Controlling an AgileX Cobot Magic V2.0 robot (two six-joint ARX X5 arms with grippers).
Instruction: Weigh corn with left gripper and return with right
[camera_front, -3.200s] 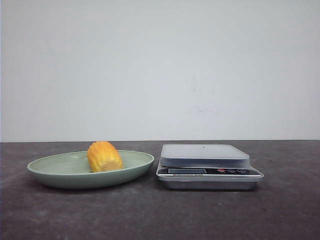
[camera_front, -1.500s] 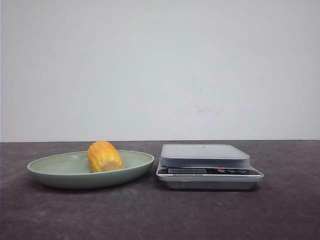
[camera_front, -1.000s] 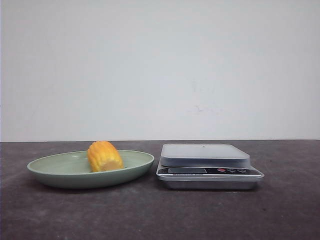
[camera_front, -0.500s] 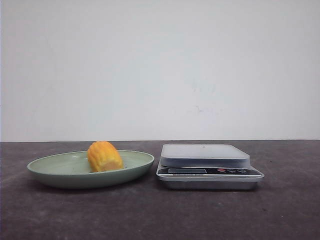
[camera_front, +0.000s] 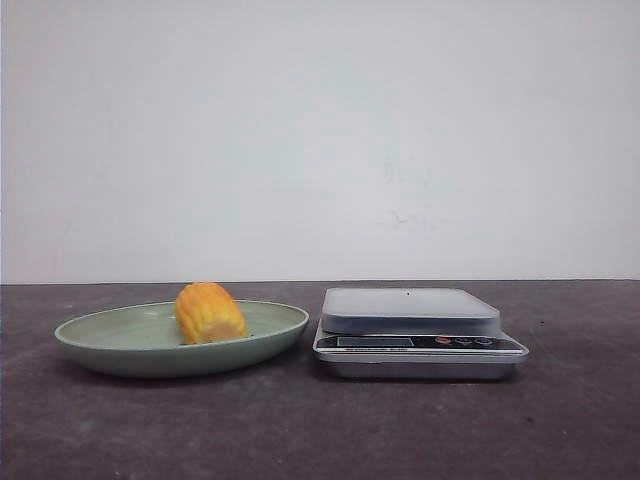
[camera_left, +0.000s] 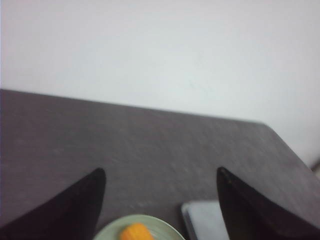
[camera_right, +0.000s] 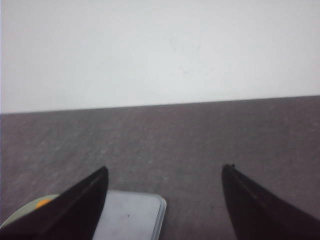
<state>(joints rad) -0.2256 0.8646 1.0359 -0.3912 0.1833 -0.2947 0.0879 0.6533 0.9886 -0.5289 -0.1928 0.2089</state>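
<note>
The corn (camera_front: 209, 313), a stubby yellow-orange cob piece, lies in a pale green plate (camera_front: 120, 345) left of centre on the dark table. A silver kitchen scale (camera_front: 415, 330) stands just right of the plate, its platform bare. No arm shows in the front view. In the left wrist view my left gripper (camera_left: 161, 175) is open and empty, well above and short of the corn (camera_left: 136, 232), the plate (camera_left: 162, 229) and the scale (camera_left: 206, 220). In the right wrist view my right gripper (camera_right: 165, 172) is open and empty, with the scale (camera_right: 130, 217) and a sliver of corn (camera_right: 44, 203) below it.
A plain white wall (camera_front: 320, 140) closes the back of the dark table (camera_front: 320, 430). The table's right edge (camera_left: 292, 150) shows in the left wrist view.
</note>
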